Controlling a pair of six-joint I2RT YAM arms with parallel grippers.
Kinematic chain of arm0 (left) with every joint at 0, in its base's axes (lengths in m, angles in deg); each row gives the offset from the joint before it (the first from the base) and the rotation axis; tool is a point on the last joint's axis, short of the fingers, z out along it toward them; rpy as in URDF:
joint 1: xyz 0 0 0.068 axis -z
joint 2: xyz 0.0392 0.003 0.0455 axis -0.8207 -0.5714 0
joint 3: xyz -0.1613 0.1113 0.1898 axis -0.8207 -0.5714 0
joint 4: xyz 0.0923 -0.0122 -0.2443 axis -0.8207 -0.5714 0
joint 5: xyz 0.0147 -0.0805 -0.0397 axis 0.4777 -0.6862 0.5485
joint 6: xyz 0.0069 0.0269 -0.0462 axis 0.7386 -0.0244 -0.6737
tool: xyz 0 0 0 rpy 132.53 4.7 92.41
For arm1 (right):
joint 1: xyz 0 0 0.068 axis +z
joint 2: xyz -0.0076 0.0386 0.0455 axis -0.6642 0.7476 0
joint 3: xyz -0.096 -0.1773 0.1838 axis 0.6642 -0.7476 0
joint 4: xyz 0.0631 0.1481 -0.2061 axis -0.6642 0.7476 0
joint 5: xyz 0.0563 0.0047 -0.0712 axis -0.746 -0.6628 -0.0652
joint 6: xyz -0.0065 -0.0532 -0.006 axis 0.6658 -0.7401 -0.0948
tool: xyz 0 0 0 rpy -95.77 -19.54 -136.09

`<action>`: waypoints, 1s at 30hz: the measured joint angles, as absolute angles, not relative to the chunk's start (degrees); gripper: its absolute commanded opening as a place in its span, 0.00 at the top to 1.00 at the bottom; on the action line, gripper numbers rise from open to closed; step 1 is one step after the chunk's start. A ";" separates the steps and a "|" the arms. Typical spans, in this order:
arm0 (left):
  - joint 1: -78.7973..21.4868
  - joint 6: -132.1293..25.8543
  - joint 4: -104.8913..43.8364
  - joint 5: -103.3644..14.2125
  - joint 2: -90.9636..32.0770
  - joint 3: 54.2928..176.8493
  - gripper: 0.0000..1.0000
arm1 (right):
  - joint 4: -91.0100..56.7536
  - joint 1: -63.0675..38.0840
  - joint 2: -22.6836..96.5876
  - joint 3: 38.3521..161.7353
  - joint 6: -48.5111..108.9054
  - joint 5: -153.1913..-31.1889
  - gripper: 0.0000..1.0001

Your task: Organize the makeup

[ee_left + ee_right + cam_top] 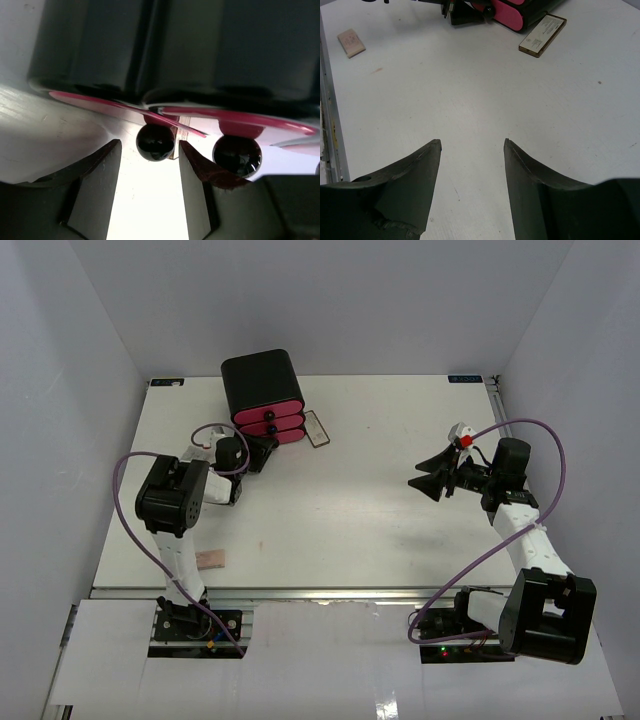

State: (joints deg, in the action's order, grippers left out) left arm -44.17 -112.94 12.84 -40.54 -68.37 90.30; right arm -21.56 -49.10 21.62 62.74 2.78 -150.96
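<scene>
A flat rectangular compact [317, 428] lies on the table just right of the black box with pink drawers [262, 390]; it also shows in the right wrist view [542, 35]. A beige-pink pad [211, 559] lies near the table's front left edge, and in the right wrist view [351, 42]. My left gripper [262, 452] is open at the front of the drawers, its fingers either side of a black drawer knob [155, 142], not closed on it. My right gripper [432, 478] is open and empty above bare table at the right. Lipsticks, bottles and palette are out of view.
The box has three pink drawers with black round knobs; a second knob [237, 156] sits right of my left fingers. White walls enclose the table on three sides. A metal rail [300, 592] runs along the front edge.
</scene>
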 measured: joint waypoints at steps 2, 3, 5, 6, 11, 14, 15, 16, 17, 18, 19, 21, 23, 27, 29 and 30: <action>-44.17 -113.75 13.33 -40.26 -68.96 90.30 0.41 | -21.35 -49.10 21.67 62.74 2.68 -150.96 0.40; -44.17 -114.24 13.65 -40.23 -69.24 90.30 0.41 | -21.25 -49.10 21.70 62.74 2.61 -150.96 0.40; -44.17 -115.23 14.19 -40.18 -69.74 90.31 0.43 | -21.09 -49.10 21.81 62.74 2.51 -150.98 0.40; -44.17 -115.80 14.43 -40.19 -69.95 90.37 0.45 | -21.01 -49.10 21.86 62.74 2.46 -150.97 0.40; -44.15 -117.40 15.31 -40.18 -70.90 91.53 0.62 | -20.84 -49.10 21.93 62.74 2.25 -150.96 0.40; -44.15 -118.03 15.67 -40.19 -70.96 91.61 0.70 | -20.84 -49.10 21.93 62.74 2.17 -150.98 0.40; -44.15 -118.15 15.70 -40.18 -70.96 91.55 0.72 | -20.84 -49.10 21.93 62.74 2.17 -150.98 0.40; -44.16 -118.31 15.96 -40.18 -70.97 91.33 0.74 | -20.84 -49.10 21.93 62.74 2.16 -150.98 0.40; -44.17 -118.47 16.27 -40.19 -70.98 91.06 0.76 | -20.84 -49.10 21.93 62.74 2.15 -150.98 0.40; -44.16 -118.56 16.93 -40.22 -70.97 90.55 0.78 | -20.82 -49.10 21.93 62.74 2.15 -150.98 0.40; -44.15 -118.66 17.84 -40.39 -70.88 89.77 0.80 | -20.82 -49.10 21.93 62.74 2.15 -150.98 0.40; -44.12 -118.78 19.95 -41.13 -70.45 87.71 0.81 | -20.82 -49.10 21.93 62.74 2.15 -151.00 0.40; -44.11 -118.78 21.97 -42.34 -69.36 84.80 0.81 | -20.82 -49.10 21.93 62.74 2.15 -151.03 0.40; -44.10 -118.52 25.84 -44.40 -65.61 76.50 0.78 | -20.78 -49.10 21.93 62.74 2.15 -151.13 0.40; -44.05 -118.17 26.98 -45.59 -62.59 71.33 0.76 | -20.79 -49.10 21.91 62.74 2.15 -151.18 0.40; -44.02 -117.91 27.29 -46.02 -61.28 69.45 0.74 | -20.76 -49.10 21.91 62.74 2.15 -151.18 0.40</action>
